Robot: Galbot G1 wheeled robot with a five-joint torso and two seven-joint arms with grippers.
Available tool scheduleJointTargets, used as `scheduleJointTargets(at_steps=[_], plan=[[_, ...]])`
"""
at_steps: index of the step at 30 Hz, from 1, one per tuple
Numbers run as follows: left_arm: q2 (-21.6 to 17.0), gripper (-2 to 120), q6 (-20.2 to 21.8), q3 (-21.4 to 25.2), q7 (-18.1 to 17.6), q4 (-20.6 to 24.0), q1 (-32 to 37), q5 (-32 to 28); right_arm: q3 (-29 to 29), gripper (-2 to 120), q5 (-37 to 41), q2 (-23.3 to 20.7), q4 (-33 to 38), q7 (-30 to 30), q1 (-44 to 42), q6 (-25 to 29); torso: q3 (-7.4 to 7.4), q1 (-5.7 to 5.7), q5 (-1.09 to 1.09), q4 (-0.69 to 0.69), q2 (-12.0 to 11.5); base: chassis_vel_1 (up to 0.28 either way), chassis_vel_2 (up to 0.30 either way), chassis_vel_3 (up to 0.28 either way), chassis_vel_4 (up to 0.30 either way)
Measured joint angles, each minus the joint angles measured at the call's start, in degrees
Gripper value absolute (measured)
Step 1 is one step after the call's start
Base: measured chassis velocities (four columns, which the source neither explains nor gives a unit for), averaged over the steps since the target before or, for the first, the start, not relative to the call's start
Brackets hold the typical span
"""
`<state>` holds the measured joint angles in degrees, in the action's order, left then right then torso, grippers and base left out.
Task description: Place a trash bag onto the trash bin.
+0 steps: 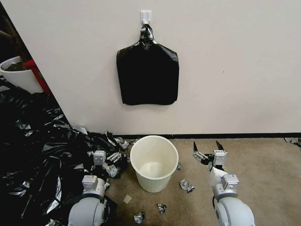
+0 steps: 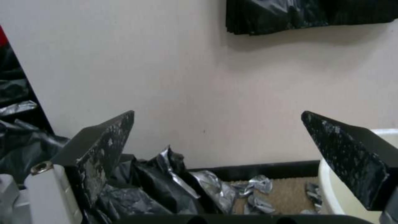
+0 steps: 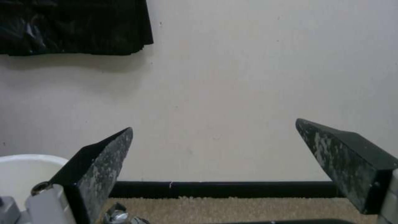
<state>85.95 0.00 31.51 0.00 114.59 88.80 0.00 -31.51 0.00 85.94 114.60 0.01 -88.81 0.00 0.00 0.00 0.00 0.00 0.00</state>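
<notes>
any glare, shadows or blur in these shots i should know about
Head view: even light, white glints on the heap of black plastic, and a bright patch inside the trash bin. Left wrist view: soft overall, and the hanging black bundle casts a faint shadow on the wall beneath. Right wrist view: the same shadow under the bundle, with the open right gripper blurred up close.
</notes>
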Motion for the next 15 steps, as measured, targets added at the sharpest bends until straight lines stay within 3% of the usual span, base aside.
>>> scheduleJointTargets(at_steps=[15], plan=[[0.00, 100, 0.00, 0.00, 0.00, 0.00, 0.00, 0.00, 0.00, 100, 0.00, 0.00, 0.00, 0.00, 0.00, 0.00, 0.00, 0.00, 0.00, 0.00, 0.00, 0.000, 0.000, 0.000, 0.000]])
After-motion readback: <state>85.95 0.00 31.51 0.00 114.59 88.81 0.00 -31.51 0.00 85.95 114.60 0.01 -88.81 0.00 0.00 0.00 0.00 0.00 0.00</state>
